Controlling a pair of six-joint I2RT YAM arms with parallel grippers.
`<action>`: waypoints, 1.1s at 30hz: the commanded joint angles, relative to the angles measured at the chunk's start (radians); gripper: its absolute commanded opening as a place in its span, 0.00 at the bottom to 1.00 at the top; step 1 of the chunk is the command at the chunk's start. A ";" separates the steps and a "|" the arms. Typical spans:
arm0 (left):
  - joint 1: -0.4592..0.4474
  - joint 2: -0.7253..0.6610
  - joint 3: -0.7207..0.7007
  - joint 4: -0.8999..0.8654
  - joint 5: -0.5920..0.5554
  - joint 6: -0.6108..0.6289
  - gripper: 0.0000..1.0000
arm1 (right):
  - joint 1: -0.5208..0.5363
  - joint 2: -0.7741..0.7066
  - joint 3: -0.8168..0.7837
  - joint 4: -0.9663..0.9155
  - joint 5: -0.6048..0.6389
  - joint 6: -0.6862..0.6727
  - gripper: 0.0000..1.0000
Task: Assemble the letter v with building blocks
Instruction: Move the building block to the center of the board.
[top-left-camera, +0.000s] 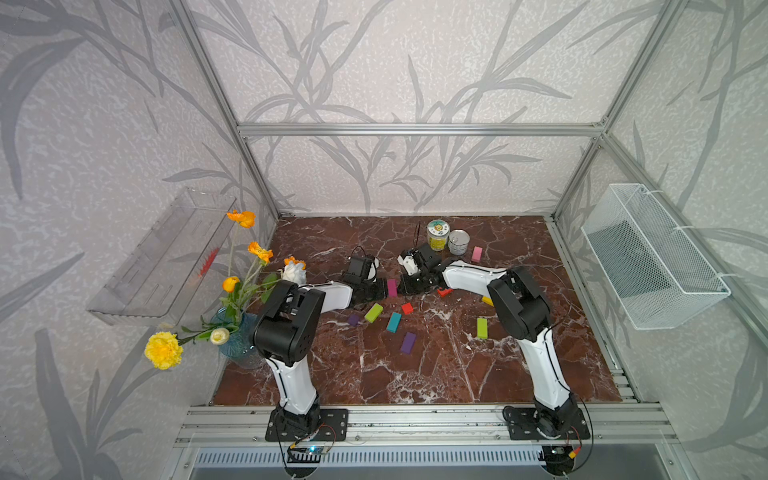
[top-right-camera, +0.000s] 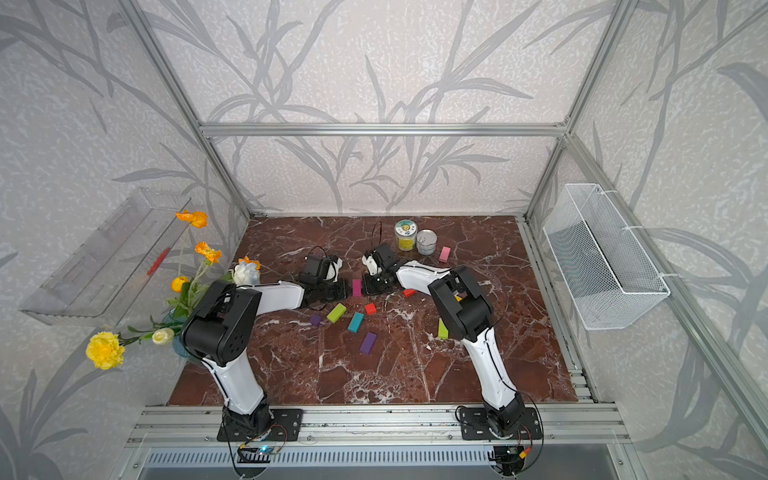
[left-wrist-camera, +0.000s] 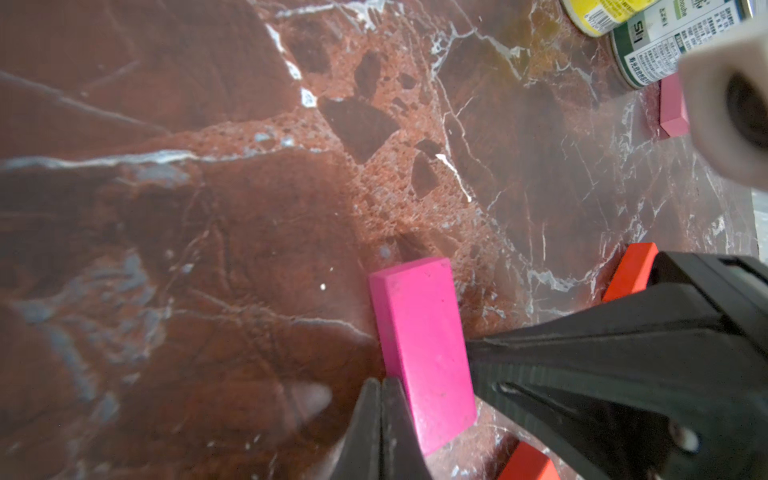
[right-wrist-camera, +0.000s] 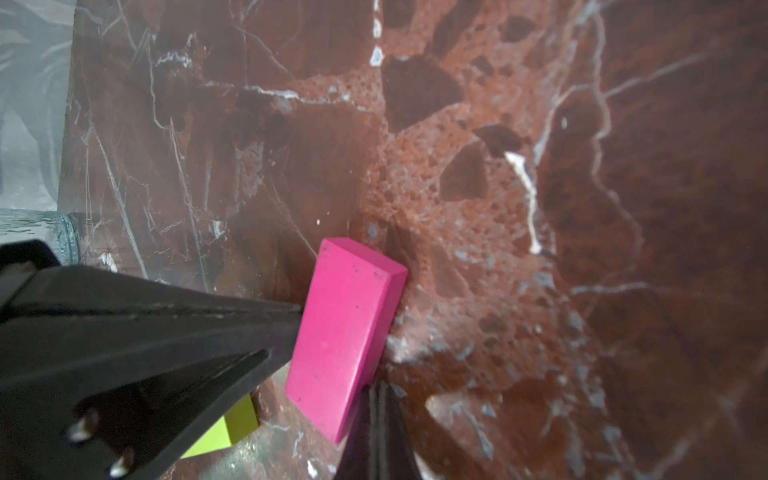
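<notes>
A magenta block (top-left-camera: 392, 286) (left-wrist-camera: 419, 349) (right-wrist-camera: 345, 340) lies flat on the marble table (top-left-camera: 415, 374). It sits between my two shut grippers. My left gripper (top-left-camera: 384, 289) (left-wrist-camera: 380, 384) touches its left side and my right gripper (top-left-camera: 400, 286) (right-wrist-camera: 380, 388) its right side; neither holds it. The other building blocks lie scattered, in no letter v shape: a lime green one (top-left-camera: 373, 312) (right-wrist-camera: 224, 432), a red one (top-left-camera: 407, 308), teal (top-left-camera: 393, 322), purple (top-left-camera: 408, 343), a small purple cube (top-left-camera: 353, 319), another lime one (top-left-camera: 482, 328), a pink one (top-left-camera: 477, 254).
Two tin cans (top-left-camera: 438, 235) (top-left-camera: 459, 242) stand at the back by the pink block. A glass vase of flowers (top-left-camera: 237, 336) stands at the table's left edge beside my left arm. A wire basket (top-left-camera: 652, 257) and a clear tray (top-left-camera: 162, 257) hang on the side walls.
</notes>
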 joint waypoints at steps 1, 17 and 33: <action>0.003 -0.025 -0.035 -0.042 -0.038 -0.011 0.00 | 0.023 0.048 0.057 -0.080 -0.007 -0.028 0.00; 0.088 -0.088 -0.117 -0.060 -0.051 -0.035 0.00 | 0.058 0.186 0.301 -0.181 -0.031 -0.037 0.00; 0.142 -0.076 -0.162 -0.012 -0.038 -0.069 0.00 | 0.079 0.230 0.399 -0.209 -0.030 -0.044 0.00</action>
